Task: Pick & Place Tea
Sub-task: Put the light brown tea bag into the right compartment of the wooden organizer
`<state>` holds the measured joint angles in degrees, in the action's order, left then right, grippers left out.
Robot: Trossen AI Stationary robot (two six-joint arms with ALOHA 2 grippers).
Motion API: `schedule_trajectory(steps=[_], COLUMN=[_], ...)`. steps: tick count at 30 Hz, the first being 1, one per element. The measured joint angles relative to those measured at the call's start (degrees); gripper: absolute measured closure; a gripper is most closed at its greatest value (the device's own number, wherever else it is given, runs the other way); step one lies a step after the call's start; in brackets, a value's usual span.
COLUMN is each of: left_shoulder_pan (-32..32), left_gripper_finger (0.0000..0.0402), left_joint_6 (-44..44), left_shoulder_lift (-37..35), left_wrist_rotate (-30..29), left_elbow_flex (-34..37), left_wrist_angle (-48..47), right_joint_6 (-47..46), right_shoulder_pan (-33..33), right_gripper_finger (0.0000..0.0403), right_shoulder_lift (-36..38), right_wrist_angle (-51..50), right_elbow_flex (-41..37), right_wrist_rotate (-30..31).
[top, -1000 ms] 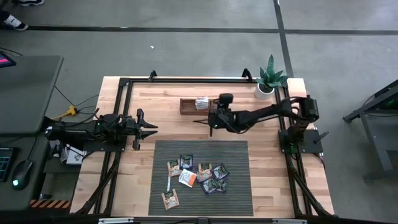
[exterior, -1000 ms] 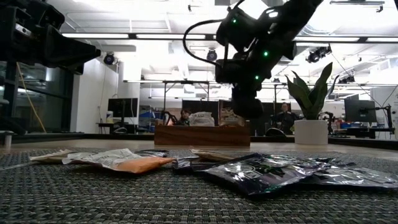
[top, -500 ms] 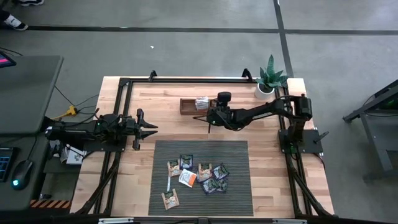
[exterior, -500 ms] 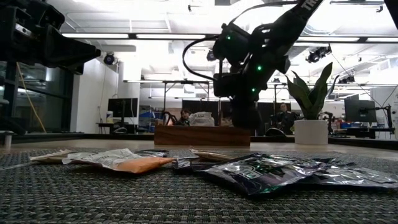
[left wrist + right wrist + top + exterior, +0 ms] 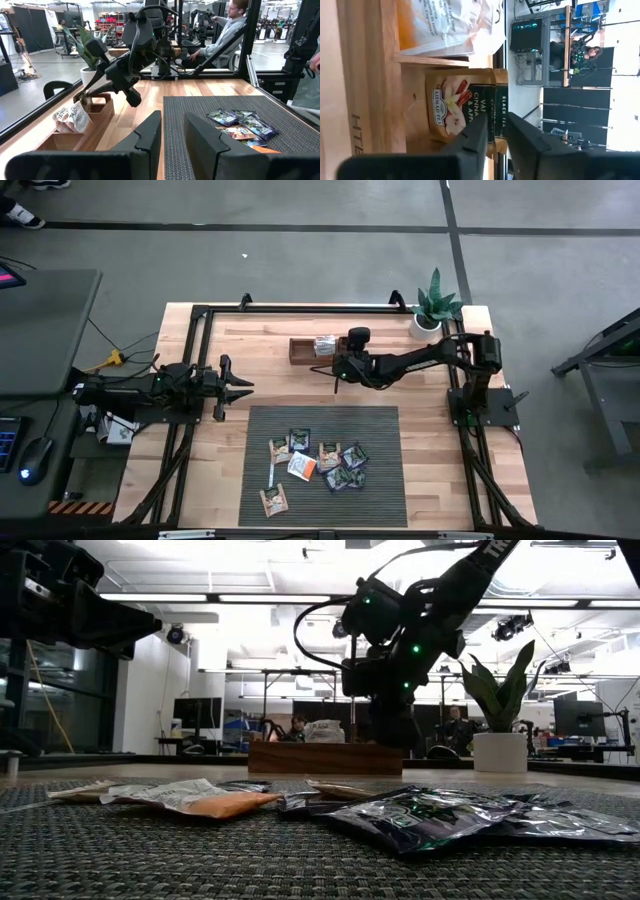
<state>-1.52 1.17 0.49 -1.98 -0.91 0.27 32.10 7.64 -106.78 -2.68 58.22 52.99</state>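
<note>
Right gripper (image 5: 336,370), fingers slightly apart, hovers over wooden box (image 5: 312,351) holding tea (image 5: 457,102).

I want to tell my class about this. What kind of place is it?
Probably a robot lab or workshop. Two robot arms are bolted to a wooden table, tea sachets lie on a mat for practice, and behind there are monitors, metal frames and a seated person.

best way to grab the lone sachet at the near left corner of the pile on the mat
Take the lone tan sachet by its free edges from straight above. It lies flat on the dark mat, apart from the other sachets, so fingers can likely straddle it without snagging neighbours.
</note>
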Motion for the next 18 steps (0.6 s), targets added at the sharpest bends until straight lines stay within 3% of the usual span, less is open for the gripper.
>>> schedule_trajectory(steps=[8, 18], left_shoulder_pan=[0.0, 0.0], left_gripper_finger=[0.0319, 0.0319], left_joint_6=[0.0, 0.0], left_shoulder_lift=[0.0, 0.0], left_wrist_rotate=[0.0, 0.0], left_elbow_flex=[0.0, 0.0], left_wrist_angle=[0.0, 0.0], right_joint_6=[0.2, 3.5], right_shoulder_pan=[0.0, 0.0], right_gripper_finger=[0.0273, 0.0265], right_shoulder_lift=[0.0, 0.0], right_wrist_angle=[1.2, 2.8], right_elbow_flex=[0.0, 1.8], right_wrist_rotate=[2.2, 7.2])
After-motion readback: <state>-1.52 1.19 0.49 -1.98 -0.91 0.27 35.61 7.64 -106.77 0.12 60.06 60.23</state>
